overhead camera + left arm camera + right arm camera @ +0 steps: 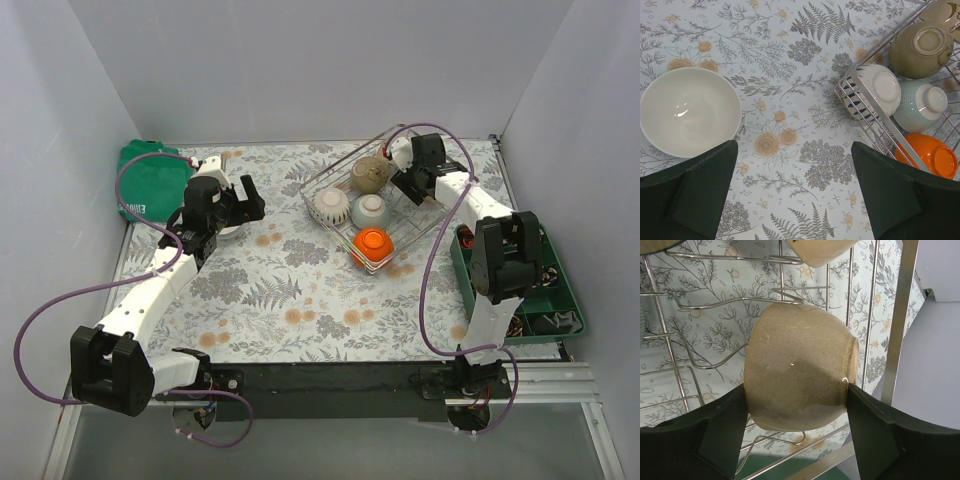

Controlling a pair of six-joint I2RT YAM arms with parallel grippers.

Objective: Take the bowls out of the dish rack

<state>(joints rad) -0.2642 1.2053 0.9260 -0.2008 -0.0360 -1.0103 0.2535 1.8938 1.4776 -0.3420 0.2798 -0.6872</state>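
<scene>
Grip | right gripper (796,389) pinches beige bowl (800,355) (both sides) | left gripper (794,146) wide

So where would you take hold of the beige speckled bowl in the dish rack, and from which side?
Grip the beige bowl from rim to foot, one finger at the rim and the other at the base, coming down from above the dish rack. It lies tipped on its side among the wires with its rim turned sideways, so the wall is exposed. The right gripper brackets it this way.

Robot lab booth, white walls (320,60), floral tablecloth (290,300)
</scene>
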